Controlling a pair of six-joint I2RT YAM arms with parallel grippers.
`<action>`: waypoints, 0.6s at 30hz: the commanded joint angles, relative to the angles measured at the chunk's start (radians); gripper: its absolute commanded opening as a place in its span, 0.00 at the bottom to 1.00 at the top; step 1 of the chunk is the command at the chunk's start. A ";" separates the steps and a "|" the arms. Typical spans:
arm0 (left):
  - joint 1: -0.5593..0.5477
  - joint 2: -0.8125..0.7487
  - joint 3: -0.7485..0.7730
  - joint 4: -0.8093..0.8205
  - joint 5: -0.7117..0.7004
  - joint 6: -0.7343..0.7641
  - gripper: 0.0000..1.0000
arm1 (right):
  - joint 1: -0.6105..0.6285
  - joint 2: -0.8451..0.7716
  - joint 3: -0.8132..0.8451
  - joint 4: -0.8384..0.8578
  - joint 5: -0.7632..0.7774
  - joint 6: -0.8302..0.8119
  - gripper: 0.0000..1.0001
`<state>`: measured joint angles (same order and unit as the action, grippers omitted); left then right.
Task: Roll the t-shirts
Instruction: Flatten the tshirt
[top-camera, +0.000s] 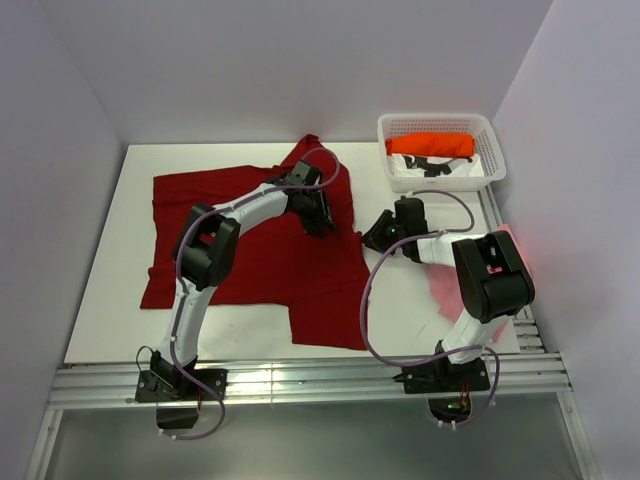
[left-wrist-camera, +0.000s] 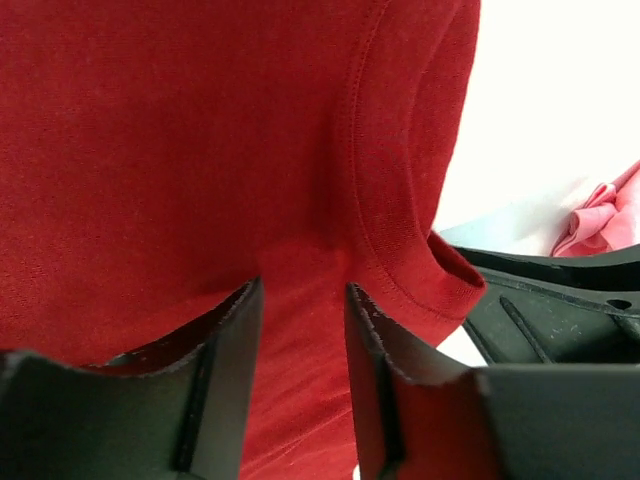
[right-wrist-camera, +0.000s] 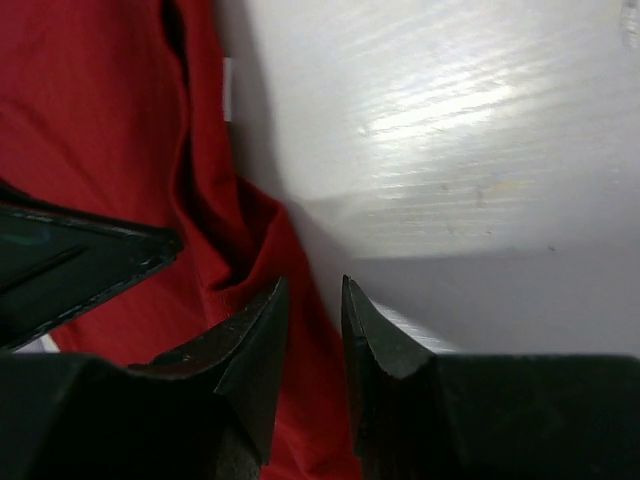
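Note:
The dark red t-shirt lies spread flat on the white table. My left gripper stands on its right part, and the left wrist view shows its jaws a little apart with red cloth in the gap beside a curved seam. My right gripper is at the shirt's right edge; its jaws are narrowly apart over the red hem and bare table. The pink t-shirt lies crumpled under my right arm and shows in the left wrist view. The orange-red t-shirt lies rolled in the basket.
The white mesh basket stands at the back right corner, with a dark object and white cloth inside. Grey walls close in the table on three sides. Metal rails run along the near edge and right side.

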<state>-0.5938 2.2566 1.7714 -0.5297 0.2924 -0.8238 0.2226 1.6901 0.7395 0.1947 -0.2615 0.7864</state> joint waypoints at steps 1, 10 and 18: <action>-0.014 0.018 0.045 0.016 0.024 0.014 0.41 | 0.001 -0.029 -0.011 0.101 -0.057 -0.019 0.35; -0.017 0.044 0.069 0.004 0.030 0.012 0.40 | 0.076 -0.035 0.000 0.146 -0.102 -0.072 0.33; -0.012 0.034 0.071 -0.007 0.030 0.012 0.41 | 0.156 0.000 0.041 0.086 -0.056 -0.119 0.33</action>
<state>-0.6056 2.3001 1.8034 -0.5285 0.3138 -0.8242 0.3584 1.6871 0.7364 0.2844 -0.3355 0.7063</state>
